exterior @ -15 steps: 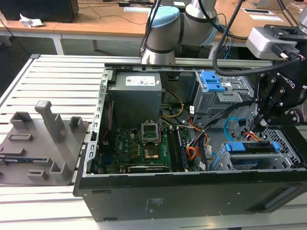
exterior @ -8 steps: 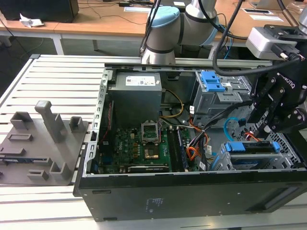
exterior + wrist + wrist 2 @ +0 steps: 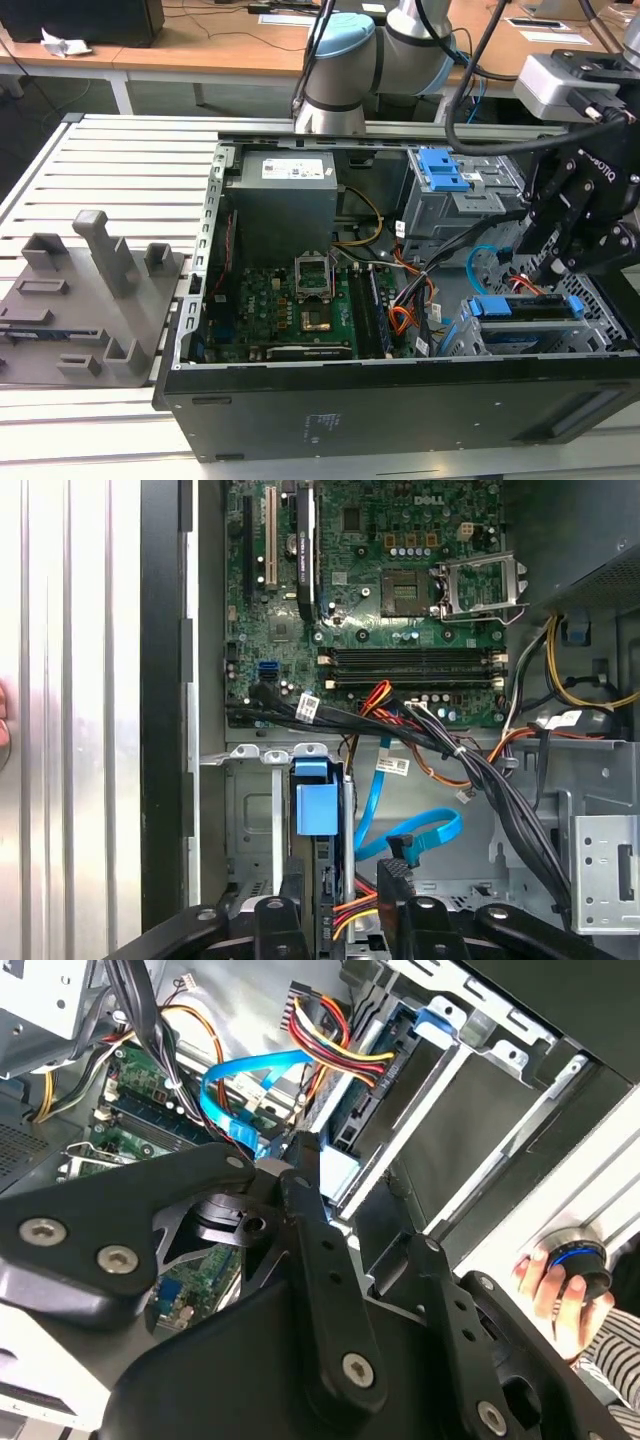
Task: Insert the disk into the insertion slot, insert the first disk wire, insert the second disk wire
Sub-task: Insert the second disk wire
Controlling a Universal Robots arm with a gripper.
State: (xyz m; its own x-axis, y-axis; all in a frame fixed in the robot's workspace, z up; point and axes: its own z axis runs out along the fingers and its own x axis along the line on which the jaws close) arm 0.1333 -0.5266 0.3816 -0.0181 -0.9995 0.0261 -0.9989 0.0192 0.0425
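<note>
gripper (image 3: pixel 548 268) was open, jaws apart, nothing clamped, hanging straight over the disk (image 3: pixel 520 308). disk sat directly below in the insertion slot (image 3: pixel 605 325), looked seated, long axis along the exterior view's left-right. blue wire (image 3: pixel 425 832) looped on the motherboard (image 3: pixel 400 600) side, its black plug (image 3: pixel 396 845) just beside one finger (image 3: pixel 398 890).

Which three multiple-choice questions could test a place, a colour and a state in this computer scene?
1. The disk sits: A) on the slotted table; B) in the insertion slot at the exterior view's right; C) on the grey fixture.
2. The flat cable near the disk is: A) blue; B) green; C) white.
3. The computer case is: A) shut; B) upside down; C) open.
Key: 1B, it lies inside that bay; 2A, bright blue in both wrist views; 3C, the motherboard shows.
</note>
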